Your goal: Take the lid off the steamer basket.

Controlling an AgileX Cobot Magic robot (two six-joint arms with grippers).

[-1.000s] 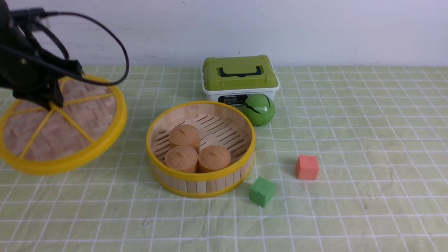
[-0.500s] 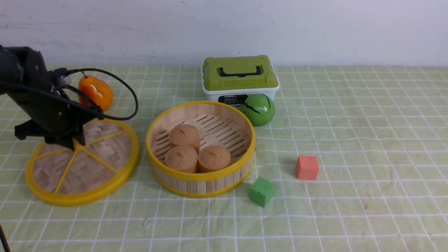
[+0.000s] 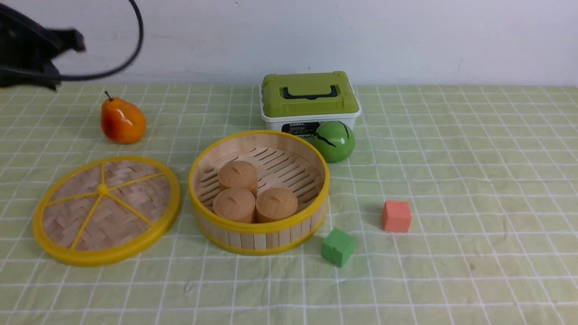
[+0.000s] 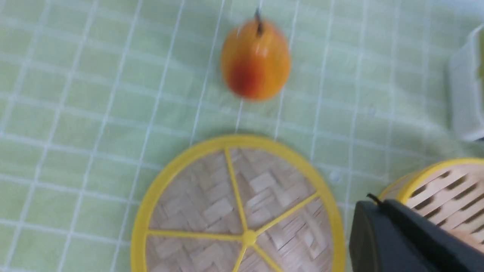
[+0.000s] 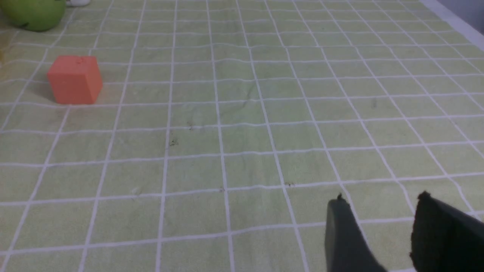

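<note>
The flat round woven-bamboo lid (image 3: 107,210) below the left gripper (image 4: 374,215) looks dry and matt, with a smooth yellow plastic rim. Same deal on the round bamboo-slat steamer basket (image 3: 259,234): bare matt wood, slick yellow rims. The orange pear (image 3: 122,121) a bit beyond that gripper is properly glossy, and so is the green ball (image 3: 334,141). The pale green checked tablecloth (image 3: 451,158) is soft, wrinkly fabric. The red cube (image 5: 75,79) and green cube (image 3: 337,246) both look matt.

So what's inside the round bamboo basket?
Three round tan cakes sit close together on the slatted floor of the steamer basket. The floor under the cakes is hidden, and the near wall covers the front two's bottoms.
</note>
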